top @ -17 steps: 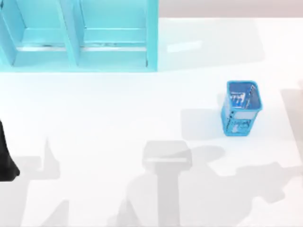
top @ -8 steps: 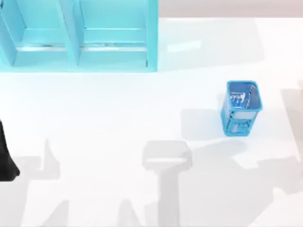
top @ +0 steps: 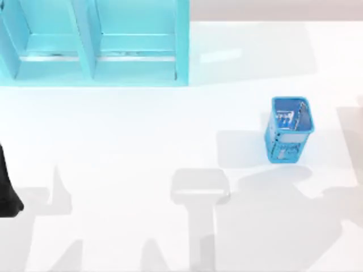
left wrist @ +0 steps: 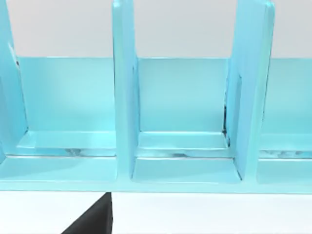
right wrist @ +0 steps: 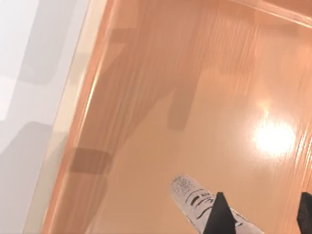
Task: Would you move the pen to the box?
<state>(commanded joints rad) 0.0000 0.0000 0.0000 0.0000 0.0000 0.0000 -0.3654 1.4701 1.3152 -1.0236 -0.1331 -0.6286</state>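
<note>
In the right wrist view the pen's silver-grey barrel (right wrist: 192,197) pokes out past my right gripper (right wrist: 262,214). The left of the two dark fingertips (right wrist: 219,214) stands over it, and the gripper is open, not holding the pen. Below it lies the box (right wrist: 80,117), an orange wooden tray with a pale rim, and the pen lies on its glossy floor. A slim shadow falls on that floor. My left arm (top: 8,192) is parked at the table's left edge.
A blue mesh cup (top: 289,131) stands on the right half of the white table. A turquoise shelf unit (top: 93,42) with upright dividers (left wrist: 124,97) fills the back left. Arm shadows lie across the table's front.
The right arm's shadow on the table has slid rightward and toward the front right corner. The cup, the shelf and the left arm have stayed put.
</note>
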